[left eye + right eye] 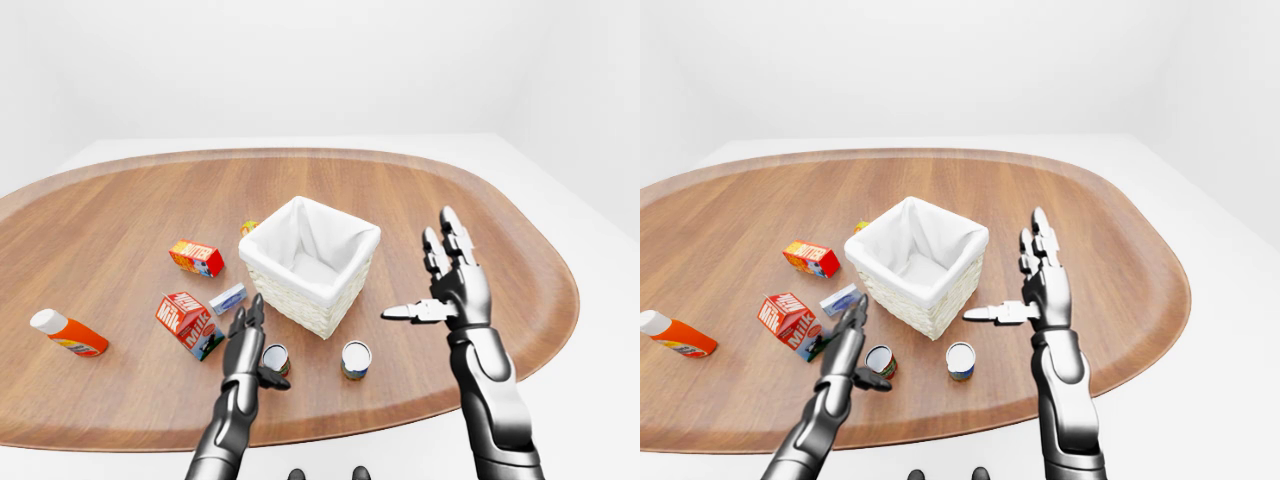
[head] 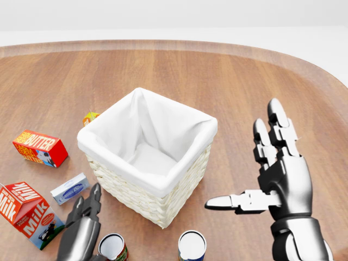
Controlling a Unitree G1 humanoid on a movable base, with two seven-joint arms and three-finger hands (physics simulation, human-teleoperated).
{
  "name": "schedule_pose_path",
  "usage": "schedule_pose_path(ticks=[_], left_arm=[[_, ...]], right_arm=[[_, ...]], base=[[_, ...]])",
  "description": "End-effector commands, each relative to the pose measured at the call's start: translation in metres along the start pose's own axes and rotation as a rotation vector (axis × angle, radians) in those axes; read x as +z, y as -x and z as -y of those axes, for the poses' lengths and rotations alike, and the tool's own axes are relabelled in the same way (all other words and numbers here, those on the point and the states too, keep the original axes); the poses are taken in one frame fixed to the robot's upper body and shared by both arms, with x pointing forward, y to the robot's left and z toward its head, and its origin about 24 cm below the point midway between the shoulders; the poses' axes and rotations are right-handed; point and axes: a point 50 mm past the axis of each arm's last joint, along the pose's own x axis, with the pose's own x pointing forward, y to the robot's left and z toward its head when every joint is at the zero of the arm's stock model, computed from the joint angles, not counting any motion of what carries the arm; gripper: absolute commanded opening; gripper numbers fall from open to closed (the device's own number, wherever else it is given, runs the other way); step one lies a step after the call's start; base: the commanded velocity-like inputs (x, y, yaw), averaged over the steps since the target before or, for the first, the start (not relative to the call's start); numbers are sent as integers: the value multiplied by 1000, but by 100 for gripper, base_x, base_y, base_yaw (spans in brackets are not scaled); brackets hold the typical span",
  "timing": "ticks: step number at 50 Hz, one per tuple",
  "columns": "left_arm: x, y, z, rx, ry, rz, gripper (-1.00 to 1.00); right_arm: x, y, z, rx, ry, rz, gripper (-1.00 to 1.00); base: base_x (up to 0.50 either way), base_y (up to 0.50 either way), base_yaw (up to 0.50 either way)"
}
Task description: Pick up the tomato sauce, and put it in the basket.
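The tomato sauce, a small can with a red label (image 1: 275, 358), stands on the wooden table (image 1: 450, 190) just below the basket in the left-eye view. It also shows at the bottom of the head view (image 2: 113, 247). The white-lined wicker basket (image 1: 300, 305) stands at the table's middle and holds nothing I can see. My left hand (image 1: 256, 345) is open right beside the can on its left, thumb reaching under it, fingers not closed round it. My right hand (image 1: 430, 280) is open and raised to the right of the basket, thumb pointing left.
A blue-labelled can (image 1: 355, 359) stands right of the red one. A milk carton (image 1: 188, 324), a small blue-white box (image 1: 228, 298), a butter box (image 1: 196, 257) and an orange bottle (image 1: 68, 333) lie to the left. A small yellow item (image 1: 248, 227) peeks from behind the basket.
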Motion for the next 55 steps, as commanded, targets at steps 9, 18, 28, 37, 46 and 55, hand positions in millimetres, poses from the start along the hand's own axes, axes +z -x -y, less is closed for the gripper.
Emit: schedule_pose_path(ticks=[9, 18, 28, 37, 46, 55], left_arm=[[2, -1, 1, -1, -2, 7, 100], [3, -1, 1, -2, -2, 10, 100], [4, 0, 2, -6, -4, 16, 100], [3, 1, 6, -12, -14, 10, 100], [1, 2, 8, -17, -19, 4, 100], [0, 3, 11, -22, -25, -2, 100]], right_arm=[[-1, 1, 0, 1, 0, -4, 100], [-1, 1, 0, 1, 0, -3, 100], [-1, 1, -1, 1, 0, -5, 100], [-1, 0, 0, 0, 0, -3, 100], [0, 0, 0, -1, 1, 2, 100], [-1, -1, 1, -3, -1, -4, 100]], base=[[0, 0, 0], [0, 0, 0], [0, 0, 0], [0, 0, 0], [0, 0, 0], [0, 0, 0]])
